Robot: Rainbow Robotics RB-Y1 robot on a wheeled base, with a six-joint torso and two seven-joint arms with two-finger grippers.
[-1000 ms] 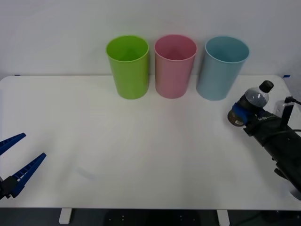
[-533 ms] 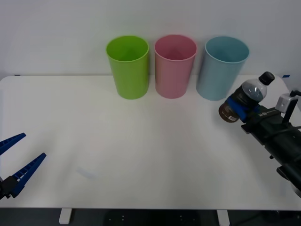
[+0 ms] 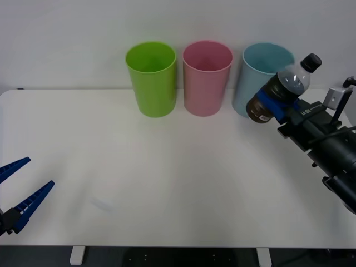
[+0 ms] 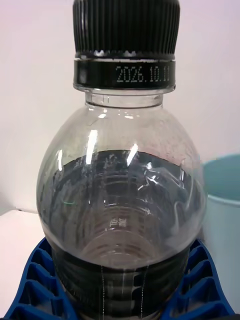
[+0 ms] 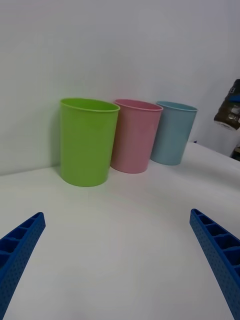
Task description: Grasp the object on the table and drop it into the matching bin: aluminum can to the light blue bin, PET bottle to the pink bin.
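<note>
The PET bottle (image 3: 280, 88), clear with a dark brown label and a black cap, is held tilted in the air above the white table (image 3: 167, 167). My right gripper (image 3: 275, 103) is shut on its lower body. In the front view the bottle overlaps the right side of the light blue bin (image 3: 251, 75). The pink bin (image 3: 207, 78) stands one place to the left of it. The right wrist view shows the bottle (image 4: 122, 200) between blue fingers (image 4: 30, 285), with the light blue bin (image 4: 222, 215) behind. My left gripper (image 3: 40, 172) is parked open at the table's near left.
A lime green bin (image 3: 151, 78) stands left of the pink bin, all three in a row at the table's far edge before a white wall. The left wrist view shows the green bin (image 5: 89, 140), pink bin (image 5: 135, 135), light blue bin (image 5: 172, 132) and the raised bottle (image 5: 230, 112).
The right gripper has lifted the bottle up and to the left, from beside the table's right edge to the height of the light blue bin's rim. The left arm stayed still.
</note>
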